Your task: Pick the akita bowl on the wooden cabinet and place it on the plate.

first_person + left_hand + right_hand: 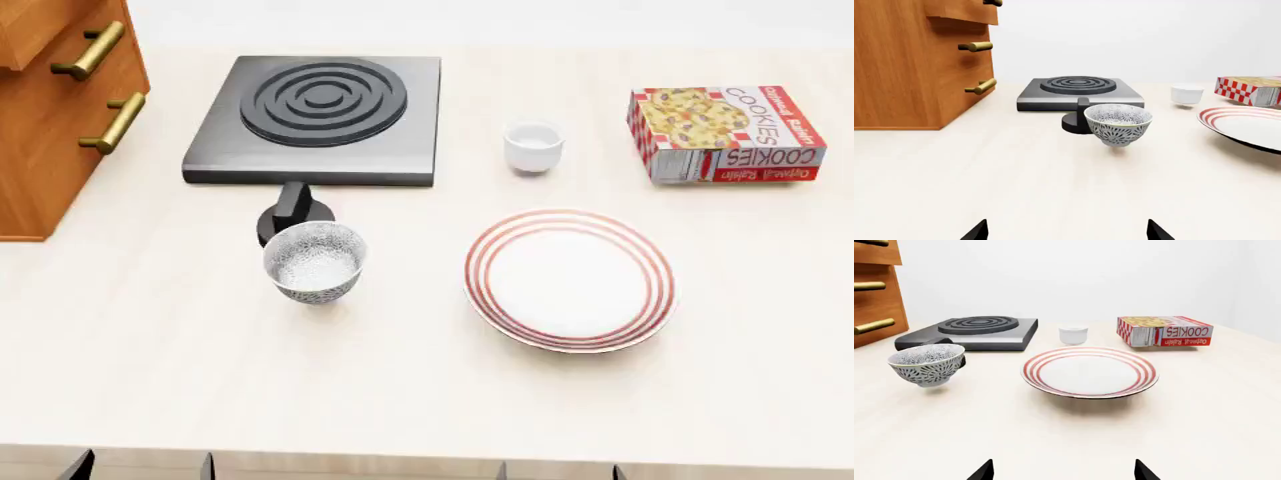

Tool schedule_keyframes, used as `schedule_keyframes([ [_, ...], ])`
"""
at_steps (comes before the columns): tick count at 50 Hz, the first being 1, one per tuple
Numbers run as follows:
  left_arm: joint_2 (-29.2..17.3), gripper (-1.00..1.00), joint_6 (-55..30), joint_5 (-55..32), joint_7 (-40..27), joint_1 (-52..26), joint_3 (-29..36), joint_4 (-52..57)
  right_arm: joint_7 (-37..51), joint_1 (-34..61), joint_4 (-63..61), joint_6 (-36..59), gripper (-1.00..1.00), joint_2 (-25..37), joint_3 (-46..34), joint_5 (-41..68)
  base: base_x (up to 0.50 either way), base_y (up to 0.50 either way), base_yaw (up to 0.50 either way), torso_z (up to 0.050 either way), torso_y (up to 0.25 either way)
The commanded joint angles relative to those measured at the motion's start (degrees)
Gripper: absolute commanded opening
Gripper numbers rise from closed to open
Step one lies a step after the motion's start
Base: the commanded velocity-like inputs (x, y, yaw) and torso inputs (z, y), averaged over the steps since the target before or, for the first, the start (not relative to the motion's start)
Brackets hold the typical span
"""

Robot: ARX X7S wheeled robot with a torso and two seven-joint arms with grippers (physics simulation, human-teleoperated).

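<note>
A: Start nearest the robot. What do the end effectors show?

B: In the left wrist view, the left gripper appears only as two dark fingertips set wide apart, nothing between them. The right gripper reads the same in its own wrist view: tips spread, holding nothing. The head view shows only small dark slivers at its bottom edge, probably parts of the arms, too little to confirm.

A: Location of the task's bowl?

B: One akita bowl stands upright on the pale table, not on the wooden cabinet. The head view shows its speckled grey interior; the wrist views show the black leaf pattern outside. No view shows the cabinet top, so any bowl there cannot be confirmed.

A: And beside the bowl?

B: The plate lies to the bowl's right, apart from it, bare. Just behind the bowl sits a black knob belonging to the grey stove.

A: Farther back?

B: A plain white cup stands behind the plate. The cookie box lies at far right; its "COOKIES" lettering is legible in the head and right wrist views, while the left wrist view catches only its checkered end.
</note>
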State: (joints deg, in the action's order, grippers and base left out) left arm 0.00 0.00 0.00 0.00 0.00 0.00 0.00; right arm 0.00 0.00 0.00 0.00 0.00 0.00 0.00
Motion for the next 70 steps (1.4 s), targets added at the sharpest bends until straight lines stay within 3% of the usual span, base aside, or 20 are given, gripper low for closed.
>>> schedule_keyframes([
  [1,-0.93,1.00,0.07,-0.92,-1.01,-0.06,1.03,-0.10,1.10,-0.15,-0.13,-0.17,1.00,0.90,-1.21,0.82,0.00,0.00,0.00,0.000,0.000],
  [34,-4.51,1.00,2.08,-4.50,-5.45,0.41,4.74,0.88,5.53,0.89,1.54,-1.39,1.00,4.17,-4.77,5.67,0.00,0.00,0.00,0.001,0.000],
  [70,-6.60,1.00,1.88,-6.05,-8.19,-0.08,7.59,0.53,8.50,1.50,2.02,-1.30,1.00,6.36,-7.92,6.75,0.00,0.00,0.00,0.049,0.000],
])
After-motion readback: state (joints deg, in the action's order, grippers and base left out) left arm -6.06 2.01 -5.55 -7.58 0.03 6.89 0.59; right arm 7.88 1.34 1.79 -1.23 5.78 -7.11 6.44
